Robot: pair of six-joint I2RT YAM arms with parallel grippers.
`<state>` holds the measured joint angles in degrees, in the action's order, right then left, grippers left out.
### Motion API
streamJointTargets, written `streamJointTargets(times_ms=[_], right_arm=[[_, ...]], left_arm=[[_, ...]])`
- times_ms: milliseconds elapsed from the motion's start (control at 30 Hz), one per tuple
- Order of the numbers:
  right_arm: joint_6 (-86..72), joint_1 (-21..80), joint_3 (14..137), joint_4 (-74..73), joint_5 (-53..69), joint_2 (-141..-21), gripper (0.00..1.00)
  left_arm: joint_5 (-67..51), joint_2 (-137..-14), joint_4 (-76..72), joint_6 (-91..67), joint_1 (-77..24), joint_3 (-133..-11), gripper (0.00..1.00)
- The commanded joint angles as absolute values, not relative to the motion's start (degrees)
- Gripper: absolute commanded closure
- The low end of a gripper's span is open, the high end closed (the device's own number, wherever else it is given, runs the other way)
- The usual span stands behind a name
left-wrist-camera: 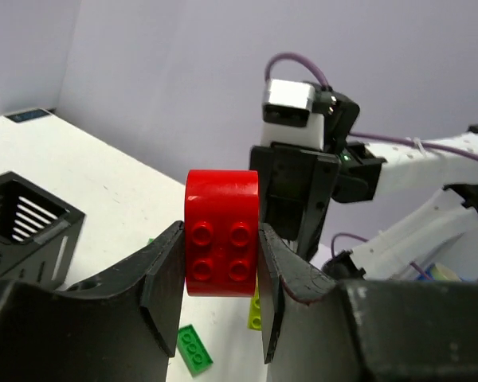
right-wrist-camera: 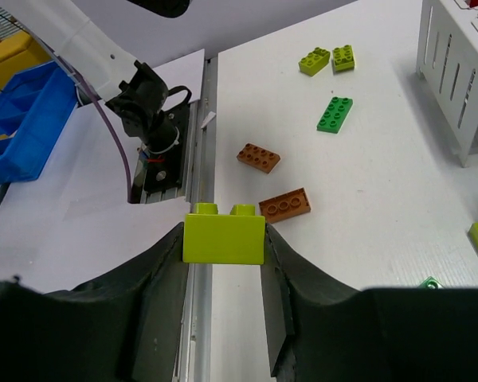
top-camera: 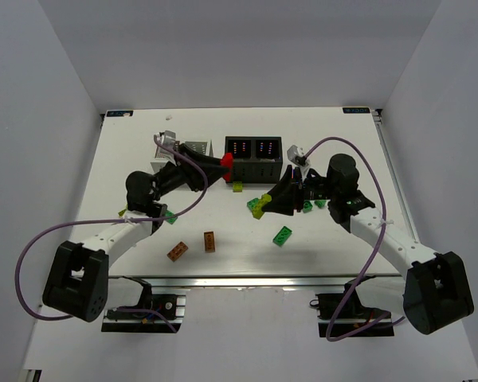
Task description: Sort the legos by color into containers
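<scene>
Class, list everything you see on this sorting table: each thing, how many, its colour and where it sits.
black container: 1, black, back centre
white container: 1, white, left of the black one
red bricks: at least 2, red, one held in left gripper, the rest in white container
yellow-green bricks: 4; one in right gripper, one before black container, two by left arm
brown-orange bricks: 2, near front edge
green bricks: at least 3, scattered
table: 1, white
Grippers: 2, black, both shut on bricks

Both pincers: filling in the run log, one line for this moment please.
left pincer shut on red brick by black box | right pincer shut on yellow-green brick | brown-orange bricks loose on table
</scene>
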<state>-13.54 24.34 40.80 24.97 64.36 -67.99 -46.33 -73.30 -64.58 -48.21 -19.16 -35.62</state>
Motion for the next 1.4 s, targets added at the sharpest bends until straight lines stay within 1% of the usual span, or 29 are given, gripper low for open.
streamJointTargets(times_ms=[0,33,100,133,167,233,267,300,500,700,1067,1300,1367], right_arm=[[-11.9,24.1,42.0,24.4,63.1,-67.6,1.0],[-11.5,24.1,42.2,24.0,62.4,-67.3,1.0],[-10.3,24.1,42.5,22.2,62.0,-66.7,1.0],[-9.9,24.1,42.7,22.0,61.4,-66.4,1.0],[-9.8,24.1,42.7,21.8,61.3,-66.1,1.0],[-9.8,24.1,42.7,21.8,61.4,-65.4,1.0],[-9.9,24.1,42.6,21.9,61.5,-65.2,1.0],[-10.0,24.1,42.7,21.9,61.7,-65.0,1.0],[-9.9,24.1,42.6,21.9,61.8,-63.9,1.0],[-9.8,24.1,42.6,21.8,61.8,-63.7,1.0],[-9.3,24.0,42.9,21.2,61.6,-65.0,1.0],[-9.1,24.1,43.1,20.9,61.7,-65.2,1.0],[-9.0,24.0,43.1,20.8,61.7,-65.1,1.0]], left_arm=[[-43.4,-71.9,-66.5,-49.5,-16.4,-35.2,1.0],[-41.2,-70.8,-63.7,-45.5,-14.3,-35.3,1.0],[-34.9,-69.4,-46.4,-37.0,-12.7,-38.6,1.0],[-23.6,-68.4,-38.9,-26.2,-12.4,-40.6,1.0],[-17.7,-68.7,-28.8,-22.9,-12.3,-42.3,1.0],[-5.6,-70.6,-21.6,-18.6,-11.9,-47.4,1.0],[-3.1,-72.9,-16.8,-17.1,-11.8,-49.1,1.0],[-1.9,-74.3,-15.7,-16.0,-11.9,-51.6,1.0],[2.4,-83.1,-11.7,-11.0,-11.6,-58.0,1.0],[0.4,-89.5,-9.0,-7.7,-9.8,-62.1,1.0],[0.6,-94.5,-7.6,-4.9,-7.7,-65.2,1.0],[3.1,-94.9,-7.6,-4.5,-7.4,-65.0,1.0],[3.9,-94.9,-7.6,-4.4,-7.4,-64.6,0.98]])
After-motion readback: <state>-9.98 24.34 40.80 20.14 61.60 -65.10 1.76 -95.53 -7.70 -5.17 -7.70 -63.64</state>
